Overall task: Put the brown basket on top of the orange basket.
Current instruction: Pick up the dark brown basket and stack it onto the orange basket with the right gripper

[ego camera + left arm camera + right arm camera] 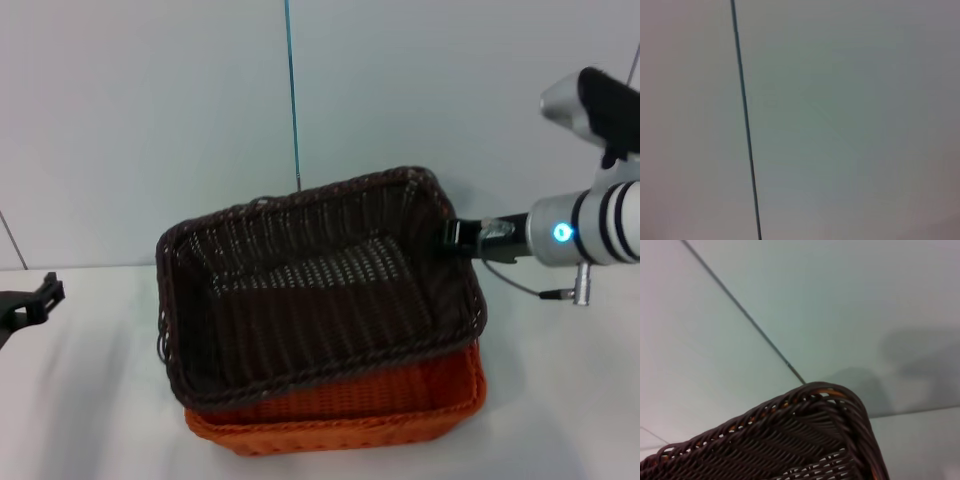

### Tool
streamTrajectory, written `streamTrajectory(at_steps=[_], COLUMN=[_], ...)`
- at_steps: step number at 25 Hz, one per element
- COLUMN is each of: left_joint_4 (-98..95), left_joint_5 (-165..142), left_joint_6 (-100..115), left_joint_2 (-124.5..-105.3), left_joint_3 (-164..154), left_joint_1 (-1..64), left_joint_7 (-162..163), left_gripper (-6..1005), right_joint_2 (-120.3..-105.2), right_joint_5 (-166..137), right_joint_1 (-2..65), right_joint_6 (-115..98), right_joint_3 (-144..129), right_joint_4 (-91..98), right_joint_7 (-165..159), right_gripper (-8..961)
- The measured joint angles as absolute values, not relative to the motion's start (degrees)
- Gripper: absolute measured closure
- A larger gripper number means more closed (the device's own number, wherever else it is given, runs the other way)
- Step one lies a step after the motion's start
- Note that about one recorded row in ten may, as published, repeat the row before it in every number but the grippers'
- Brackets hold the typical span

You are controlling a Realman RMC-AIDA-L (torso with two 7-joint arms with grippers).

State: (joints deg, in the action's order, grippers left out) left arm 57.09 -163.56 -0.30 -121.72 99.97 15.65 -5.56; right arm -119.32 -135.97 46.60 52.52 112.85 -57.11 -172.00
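Nearest me, the orange basket (400, 415) sits on the white desk (80, 400), woven, rectangular, flared. I see the brown basket (300, 300) held skewed over it, right end tilted up, its braided rim overhanging on the left. My right gripper (452, 236) has its fingers closed on the brown rim's right edge. Open desk lies both sides. My left gripper (30, 305) is parked far left; I cannot tell its fingers' state.

Soft even light, faint shadows on the wall (920, 355), blue indicator glow on the right arm (562, 233), brown basket (790, 440) rim slightly blurred close up
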Motion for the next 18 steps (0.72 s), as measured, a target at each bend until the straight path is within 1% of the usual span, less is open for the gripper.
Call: streamTrajectory(at_steps=[4, 18], left_joint_4=[58.32, 61.19], left_joint_5=[-163.5, -163.41], left_joint_6=[-0.75, -3.83], left_joint_2=[-122.43, -123.17], left_joint_3=[101.94, 104.56], left_joint_1=[15.27, 15.07], left_joint_7=[-5.63, -5.67], left_gripper=[196, 175], right_joint_2=[-119.37, -119.53], right_joint_5=[-135.93, -135.71], right_joint_1=[46.34, 45.56], right_joint_6=[51.3, 47.57], right_joint_3=[111.38, 109.81], right_joint_4=[-55.75, -50.43], right_joint_7=[-172.0, -172.0], right_gripper=[821, 821])
